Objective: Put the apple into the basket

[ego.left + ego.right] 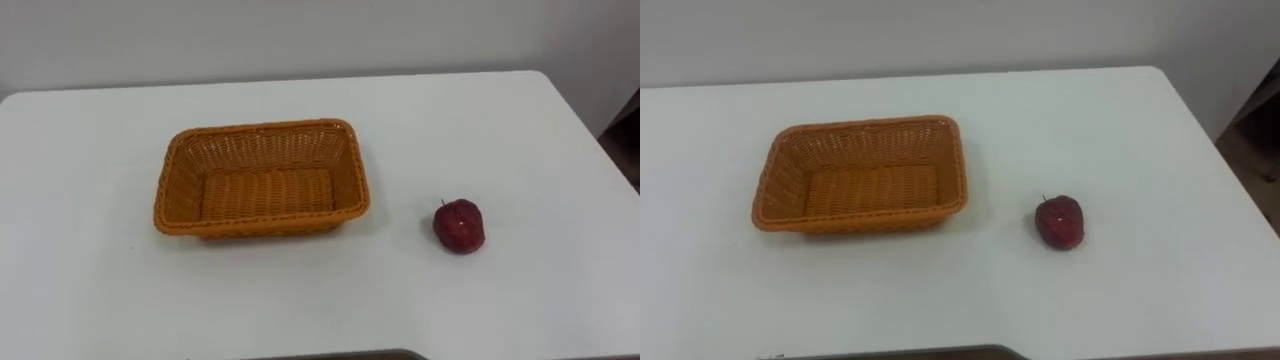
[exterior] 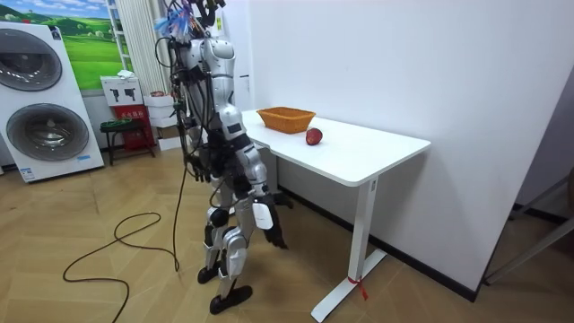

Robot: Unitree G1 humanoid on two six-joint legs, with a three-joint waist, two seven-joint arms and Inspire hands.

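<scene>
Bright, even indoor light falls from above on the white table [image 1: 90, 300], which looks pale and flat across both eye views. The woven basket [image 1: 260, 150] casts a thin, soft shadow along its near side. The apple [image 1: 458, 225] carries small bright glints on its dark red skin and has a faint shadow beneath it. In the room view the wall [image 2: 404, 63] is brightly lit, there is shade beneath the table, and the wooden floor [image 2: 54, 215] has a soft sheen
</scene>
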